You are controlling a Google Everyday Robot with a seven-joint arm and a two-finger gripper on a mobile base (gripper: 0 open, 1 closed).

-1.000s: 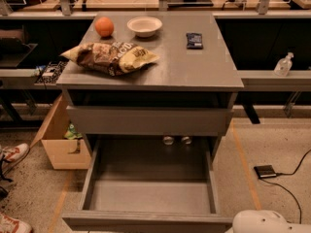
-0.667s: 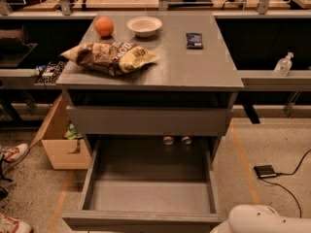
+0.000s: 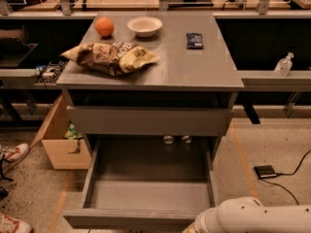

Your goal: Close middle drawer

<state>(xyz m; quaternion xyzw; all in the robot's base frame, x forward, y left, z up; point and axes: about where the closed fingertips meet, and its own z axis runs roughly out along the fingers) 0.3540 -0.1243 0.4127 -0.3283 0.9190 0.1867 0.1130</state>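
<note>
Gripper is just in view at the bottom edge, shut, but any thin load cannot be told; the white arm [image 3: 252,216] shows at bottom right, reaching farther left toward the drawer front than 1 second ago. Grey cabinet [image 3: 194,67] stands centre, with the middle drawer [image 3: 146,193] pulled far out toward the camera, as open as before. It looks light and stiff, likely sliding easily, best pushed flat against the middle of its handle-less front [image 3: 126,219].
</note>
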